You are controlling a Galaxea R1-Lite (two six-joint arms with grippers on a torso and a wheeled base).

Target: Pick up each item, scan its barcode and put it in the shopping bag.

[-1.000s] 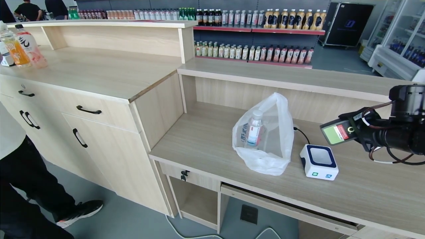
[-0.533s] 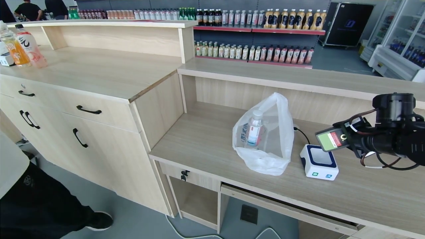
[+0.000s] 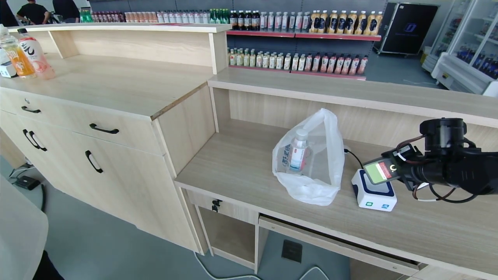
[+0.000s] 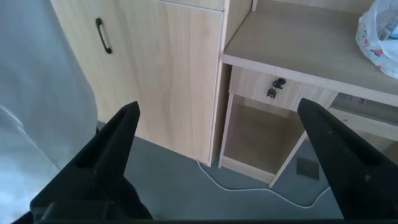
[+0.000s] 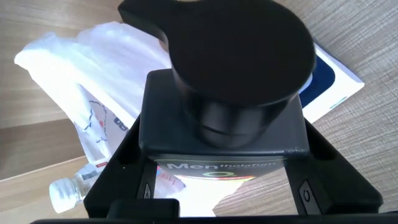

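Holding water bottle (image 3: pixel 298 153), shopping bag (image 3: pixel 313 190) stands beside scanner (image 3: pixel 374 192); right jaws clamped on green item (image 3: pixel 382 171); left jaws apart.

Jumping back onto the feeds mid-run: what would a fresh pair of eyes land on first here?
The right end effector, shut on a green-labelled item, holds it over the white scanner on the lower counter. Just beside the scanner, toward the robot's left, stands the white shopping bag with a water bottle already inside.
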